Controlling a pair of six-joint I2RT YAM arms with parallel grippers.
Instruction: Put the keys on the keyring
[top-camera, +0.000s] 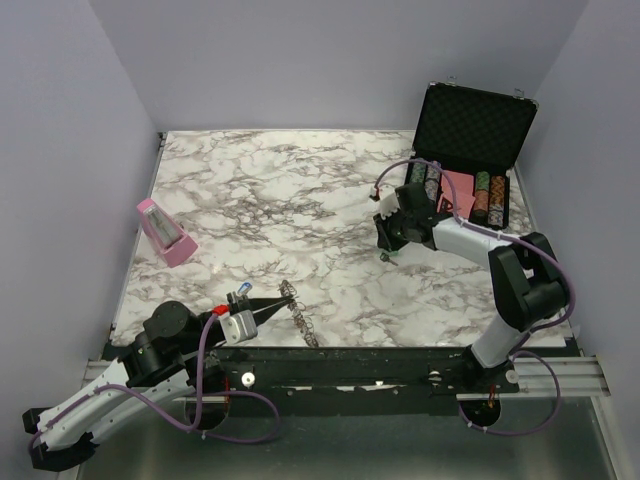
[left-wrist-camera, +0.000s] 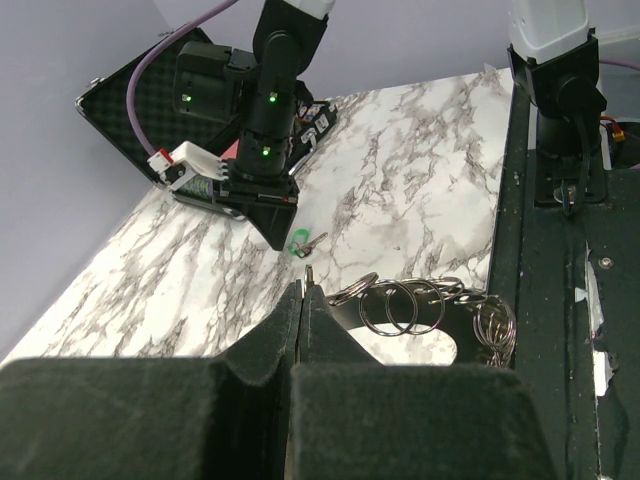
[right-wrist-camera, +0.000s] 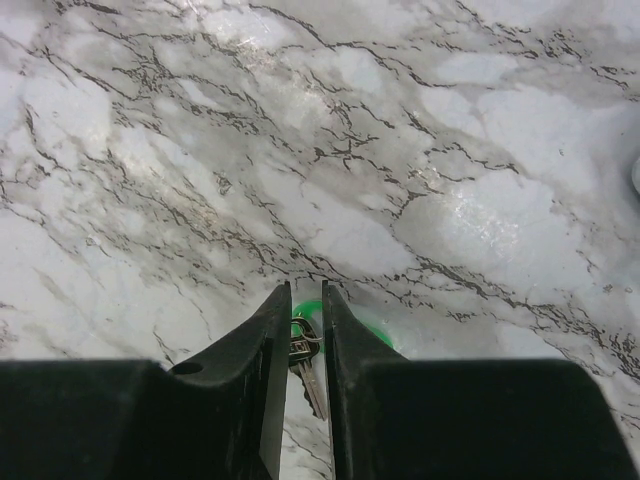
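The green key (right-wrist-camera: 306, 362) lies flat on the marble table (top-camera: 290, 190), right of centre, near the open black case (top-camera: 472, 125) at the far right corner; the right gripper (right-wrist-camera: 307, 292) straddles it, jaws narrowly parted, arm reaching in low from the right edge; the keyring (left-wrist-camera: 415, 305), a string of linked rings, lies by the near edge; the left gripper (left-wrist-camera: 303, 290) is held high above the table, jaws pressed together, whether nipping the ring I cannot tell; striped poker chips (top-camera: 488, 198) stand in the case; a pink box (top-camera: 165, 232) stands by the left edge.
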